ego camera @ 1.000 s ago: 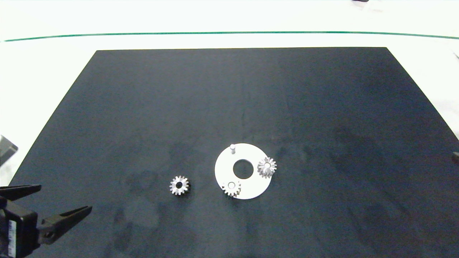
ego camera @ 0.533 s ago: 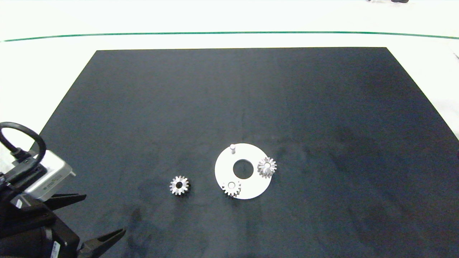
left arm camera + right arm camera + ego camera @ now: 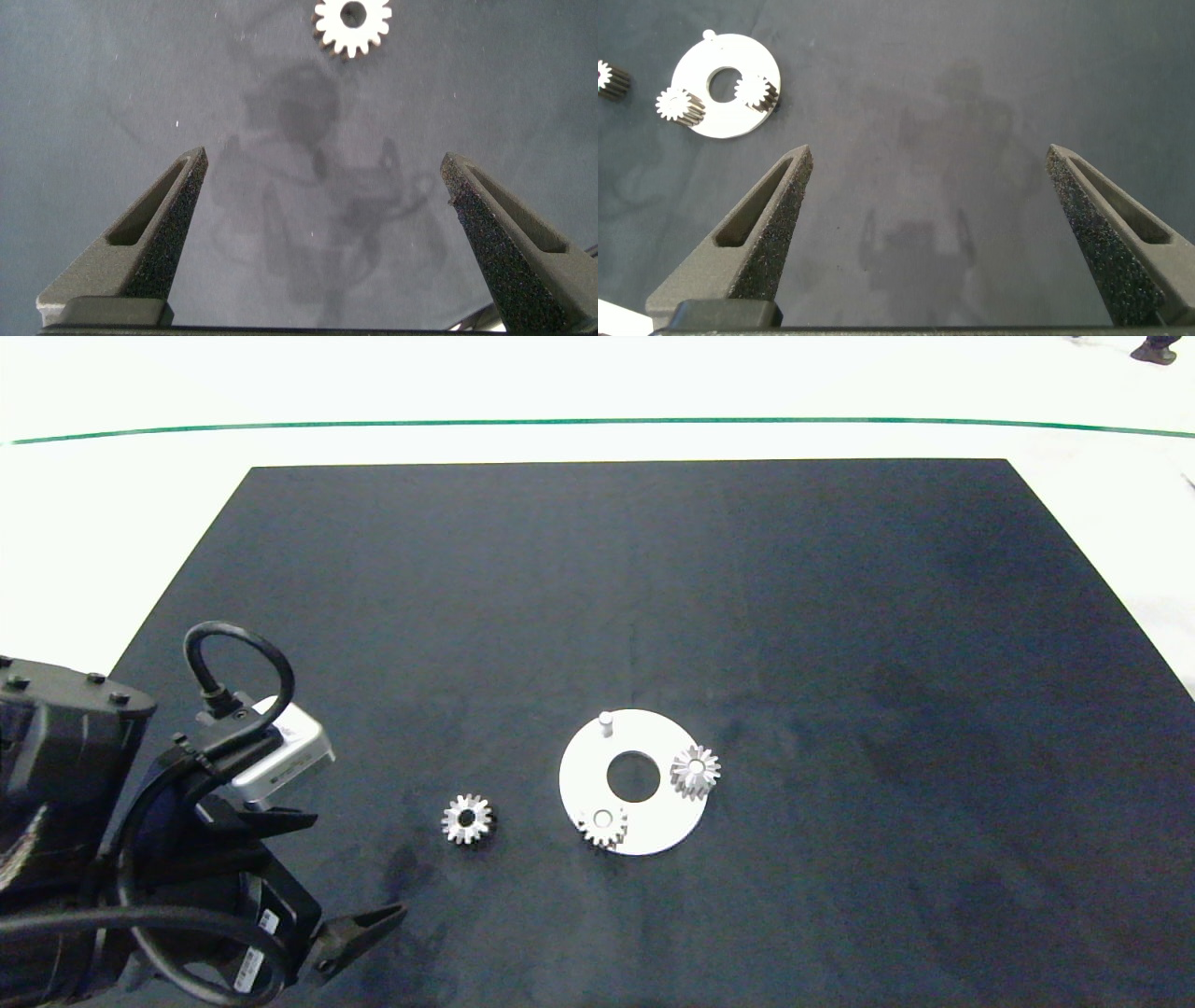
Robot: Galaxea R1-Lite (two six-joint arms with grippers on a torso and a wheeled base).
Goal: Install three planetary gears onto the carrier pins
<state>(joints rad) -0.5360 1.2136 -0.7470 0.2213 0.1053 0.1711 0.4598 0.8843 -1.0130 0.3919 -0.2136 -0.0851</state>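
**Two gears on, third loose on the mat, left hand closing in**

Left hand (image 3: 336,882) sits over the near-left corner of the table, fingers spread wide, holding nothing. Its wrist view shows the loose gear (image 3: 352,25) dead ahead between the finger lines, not yet between them.

Loose gear (image 3: 467,819) lies flat on the black mat (image 3: 597,579), bore up, near the table's front edge, left of the carrier disc (image 3: 644,826) and apart from it.

On the disc: one gear (image 3: 602,825) seated on the near-left pin, another gear (image 3: 695,771) on the right-side pin. Far pin (image 3: 605,721) is bare, so that's the last target.

Handling, my read: small solid metal, stiff, light, not fragile. Teeth give bite, and a flat-lying part this thick leaves plenty of flank to pinch. Take it across the tooth tips on opposite sides and keep the bore clear for the pin. Pads may slip tooth-to-valley and tilt it. The disc looks light enough to slide if the gear jams on the pin.

Right hand (image 3: 929,233) is out of the head view; only its wrist camera shows it, spread and empty, well away from the disc (image 3: 724,73). That view also catches all three gears at an oblique angle.
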